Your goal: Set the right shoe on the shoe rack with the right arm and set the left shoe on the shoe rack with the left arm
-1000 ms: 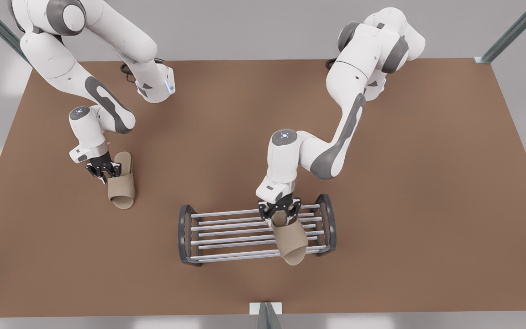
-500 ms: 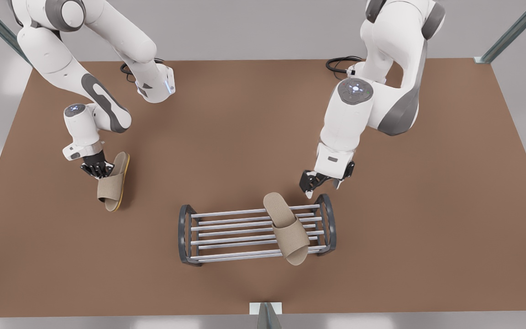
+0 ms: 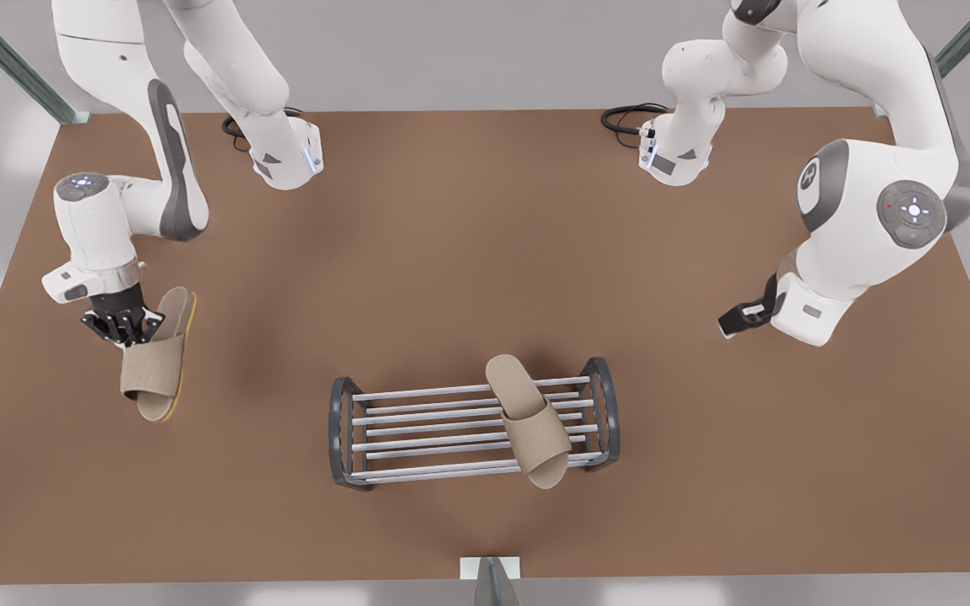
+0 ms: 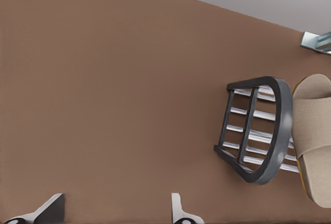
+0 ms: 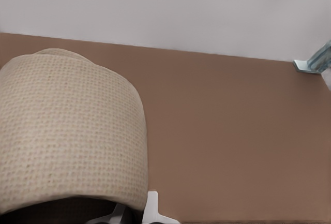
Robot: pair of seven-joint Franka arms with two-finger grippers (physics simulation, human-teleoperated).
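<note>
The right gripper [image 3: 119, 326], at the front view's left, is clamped on the side of the strap, at its opening edge, of a slipper [image 3: 155, 370] tilted above the table [image 3: 451, 252]. In its wrist view one fingertip shows plainly beside the strap, the other partly in its opening.

The left gripper [image 3: 738, 318], at the front view's right, holds nothing. Its wrist hides most of it there, but its own view shows the fingertips [image 4: 177, 206] spread wide.

The other slipper [image 3: 531, 425] lies across the rack [image 3: 418, 392] at the front view's right end, with its toe overhanging.
</note>
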